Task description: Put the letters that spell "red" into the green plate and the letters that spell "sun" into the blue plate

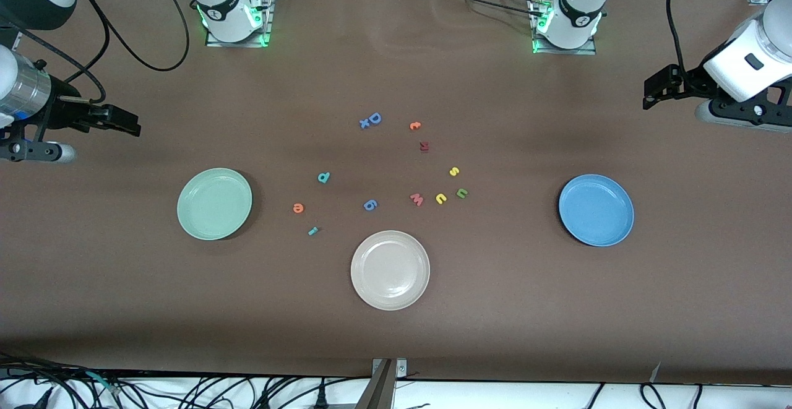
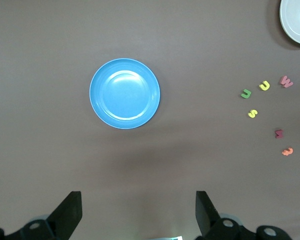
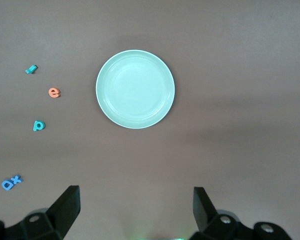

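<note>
Front view: brown table [image 1: 557, 310]; cables [image 1: 185, 390] apparently along its near edge.

The brown table [image 1: 124, 310] bears three plates (green [image 1: 214, 203], beige [image 1: 390, 270], blue [image 1: 596, 210]) and scattered foam letters [image 1: 416, 198].

Items as I see them from my station:

- Counter [image 1: 396, 347]: matt brown covering, smooth, faintly rippled near the bases.
- Green plate [image 1: 214, 203], blue plate [image 1: 596, 210], beige plate [image 1: 390, 270]: hard plastic by the look, smooth, soft sheen on the rims (blue one glossiest in the left wrist view).
- Small letters, e.g. orange "e" [image 1: 298, 208], yellow "s" [image 1: 454, 171]: matt, foam-like.
- Left tool [image 2: 139, 210], right tool [image 3: 136, 207]: matt black fingers.
- Arm shells: glossy white plastic.
</note>
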